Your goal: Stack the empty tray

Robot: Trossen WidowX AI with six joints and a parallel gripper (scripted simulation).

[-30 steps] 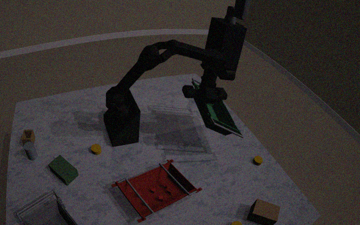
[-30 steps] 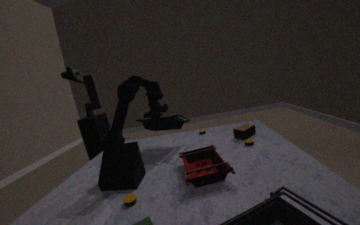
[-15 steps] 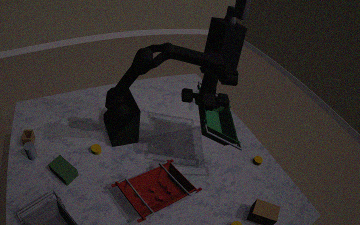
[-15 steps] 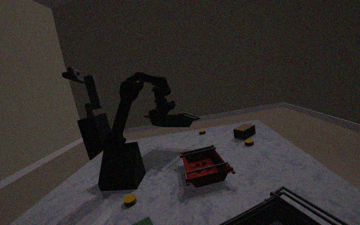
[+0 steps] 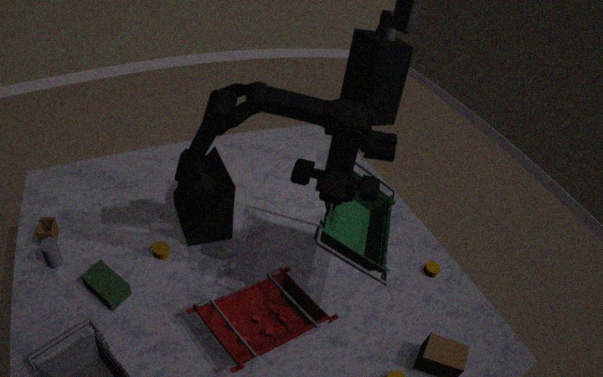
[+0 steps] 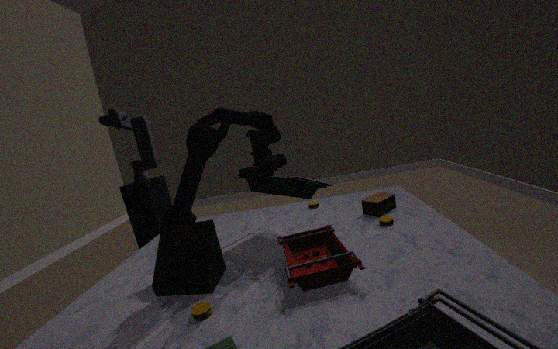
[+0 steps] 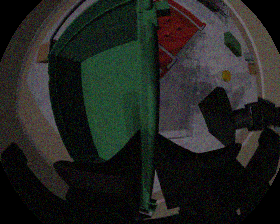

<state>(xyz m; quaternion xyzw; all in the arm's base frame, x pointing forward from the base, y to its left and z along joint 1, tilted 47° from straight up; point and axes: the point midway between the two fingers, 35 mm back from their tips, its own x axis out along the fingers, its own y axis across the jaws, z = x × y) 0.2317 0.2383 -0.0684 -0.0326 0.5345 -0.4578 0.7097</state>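
The loaded red tray (image 5: pixel 301 297) (image 6: pixel 324 278) stands on the table, also visible in the wrist view (image 7: pixel 178 42). Several small dark blocks lie inside. One wire bar (image 5: pixel 234 328) (image 6: pixel 320 260) and the other bar (image 5: pixel 293 300) (image 6: pixel 307 235) both lie across its top. My gripper (image 5: pixel 327 209) (image 6: pixel 263 175) (image 7: pixel 144 132) is shut on one long side wall of the empty green tray (image 5: pixel 350 224) (image 6: pixel 285 186) (image 7: pixel 111 90). It holds that tray in the air, behind and to the side of the red tray. The green tray looks slightly tilted, its bars out at its ends.
A grey bin (image 5: pixel 67 360) (image 6: pixel 419 325) stands at the near edge. A wooden block (image 5: pixel 444 353) (image 6: pixel 378 204), a green block (image 5: pixel 105 283), yellow discs (image 5: pixel 432 268) (image 6: pixel 201 311), a tan cup (image 5: pixel 47 229) and a grey cylinder (image 5: pixel 51 253) are around. Another arm (image 6: pixel 144 143) stands behind.
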